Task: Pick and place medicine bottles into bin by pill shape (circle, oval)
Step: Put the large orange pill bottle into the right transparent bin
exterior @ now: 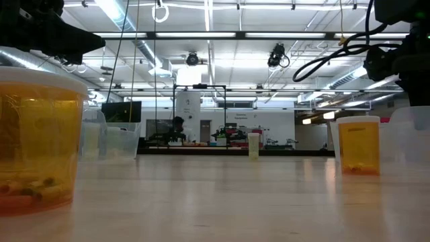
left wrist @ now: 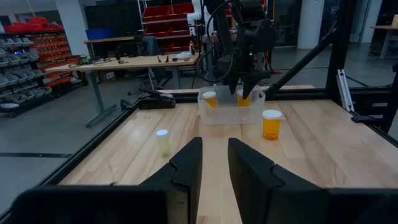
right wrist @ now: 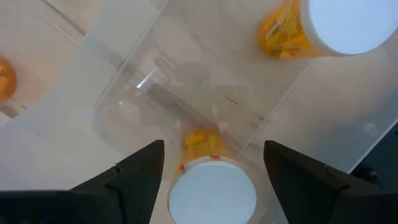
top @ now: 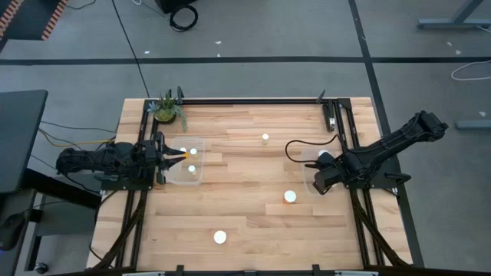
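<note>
Right gripper (top: 316,184) sits over the clear plastic bin (right wrist: 186,81) at the table's right edge, jaws spread wide and holding nothing. Right wrist view: one amber medicine bottle with a white round cap (right wrist: 211,186) sits between the fingers, untouched by either; a second capped amber bottle (right wrist: 329,25) lies in the same bin, near its far side.

Left gripper (top: 165,156) is at the second clear plastic bin (top: 186,161) on the table's left, jaws close together with a narrow gap, empty in the left wrist view. Three bottles (top: 189,152) show inside that bin.

Loose bottles on the light wooden table (top: 245,222): one near the back centre (top: 265,138), one just left of the right bin (top: 290,196), one near the front centre (top: 220,237).

Green potted plant (top: 167,110) stands at the back left corner.
</note>
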Available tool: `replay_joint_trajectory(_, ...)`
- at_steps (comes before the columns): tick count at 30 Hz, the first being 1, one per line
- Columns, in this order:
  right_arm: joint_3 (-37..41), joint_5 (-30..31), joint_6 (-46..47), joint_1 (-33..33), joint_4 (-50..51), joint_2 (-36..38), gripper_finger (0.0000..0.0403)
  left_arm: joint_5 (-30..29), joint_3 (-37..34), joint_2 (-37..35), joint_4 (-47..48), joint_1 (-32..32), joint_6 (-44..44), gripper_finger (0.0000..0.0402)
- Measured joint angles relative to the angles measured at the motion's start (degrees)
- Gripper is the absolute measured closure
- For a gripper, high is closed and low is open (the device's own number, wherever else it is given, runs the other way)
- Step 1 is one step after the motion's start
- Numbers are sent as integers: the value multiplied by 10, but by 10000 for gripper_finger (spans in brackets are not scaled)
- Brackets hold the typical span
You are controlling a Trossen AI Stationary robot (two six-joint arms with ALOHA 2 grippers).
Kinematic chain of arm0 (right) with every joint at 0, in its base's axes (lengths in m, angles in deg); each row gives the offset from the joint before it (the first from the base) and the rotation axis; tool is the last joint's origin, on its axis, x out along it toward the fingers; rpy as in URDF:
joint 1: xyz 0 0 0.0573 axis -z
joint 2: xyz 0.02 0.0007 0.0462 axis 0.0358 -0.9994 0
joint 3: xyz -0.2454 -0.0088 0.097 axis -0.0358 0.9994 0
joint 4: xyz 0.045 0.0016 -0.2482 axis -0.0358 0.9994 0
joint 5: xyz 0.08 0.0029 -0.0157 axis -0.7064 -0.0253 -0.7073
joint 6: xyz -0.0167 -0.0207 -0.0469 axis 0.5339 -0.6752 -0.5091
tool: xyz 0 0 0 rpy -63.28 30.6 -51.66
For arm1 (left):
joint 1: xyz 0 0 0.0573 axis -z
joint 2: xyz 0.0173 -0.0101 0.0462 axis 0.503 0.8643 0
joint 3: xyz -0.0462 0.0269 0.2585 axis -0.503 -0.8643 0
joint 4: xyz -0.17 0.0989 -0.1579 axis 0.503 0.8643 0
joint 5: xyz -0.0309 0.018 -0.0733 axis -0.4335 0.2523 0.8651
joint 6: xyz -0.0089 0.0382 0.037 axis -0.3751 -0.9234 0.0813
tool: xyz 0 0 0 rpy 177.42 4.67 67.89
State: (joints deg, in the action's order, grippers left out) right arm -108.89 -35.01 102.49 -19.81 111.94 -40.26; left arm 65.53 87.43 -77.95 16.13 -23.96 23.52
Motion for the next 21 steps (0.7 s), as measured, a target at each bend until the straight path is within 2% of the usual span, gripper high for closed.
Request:
replay_joint_trajectory(6, -30, 15, -13, 12, 1, 0, 119, 0, 0, 0, 0, 0, 0, 311)
replay_joint_trajectory(11, -66, 64, -45, 16, -3, 0, 119, 0, 0, 0, 0, 0, 0, 317)
replay_joint_trajectory(15, -86, 101, -87, 16, -50, -1, 119, 0, 0, 0, 0, 0, 0, 318)
replay_joint_trajectory(21, -112, 101, -143, 20, -102, -56, 121, 0, 0, 0, 0, 0, 0, 310)
